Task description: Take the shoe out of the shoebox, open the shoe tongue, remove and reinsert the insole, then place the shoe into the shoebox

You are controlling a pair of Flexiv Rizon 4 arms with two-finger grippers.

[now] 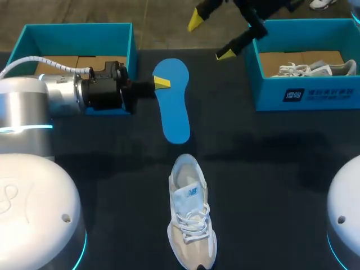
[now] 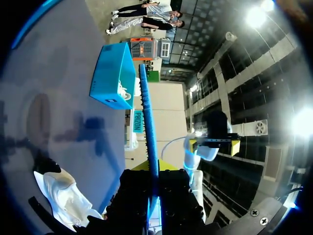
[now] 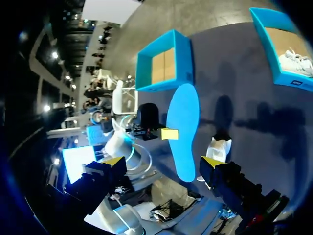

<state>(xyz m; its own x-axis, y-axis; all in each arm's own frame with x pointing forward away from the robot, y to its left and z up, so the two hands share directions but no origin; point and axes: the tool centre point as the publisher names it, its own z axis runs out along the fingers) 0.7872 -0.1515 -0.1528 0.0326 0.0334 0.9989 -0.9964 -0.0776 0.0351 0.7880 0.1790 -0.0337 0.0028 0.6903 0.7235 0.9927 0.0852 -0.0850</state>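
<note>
Your left claw is pinched shut on the insole. It grips one long edge near an end, so the rest juts out flat and free, probably ready for sliding back in. The shoe stands upright on the surface, well apart from that claw. It sits just past the insole's free end with its heel nearest, which suits reinsertion. Your right claw hangs spread wide and empty near the second box, likely to leave room. The empty box lies beside the left claw. The left wrist view shows the insole edge-on between both fingers, confirming the pinch, while the head view shows only one tip. The right wrist view shows the insole's broad face ahead of the right claw.
</note>
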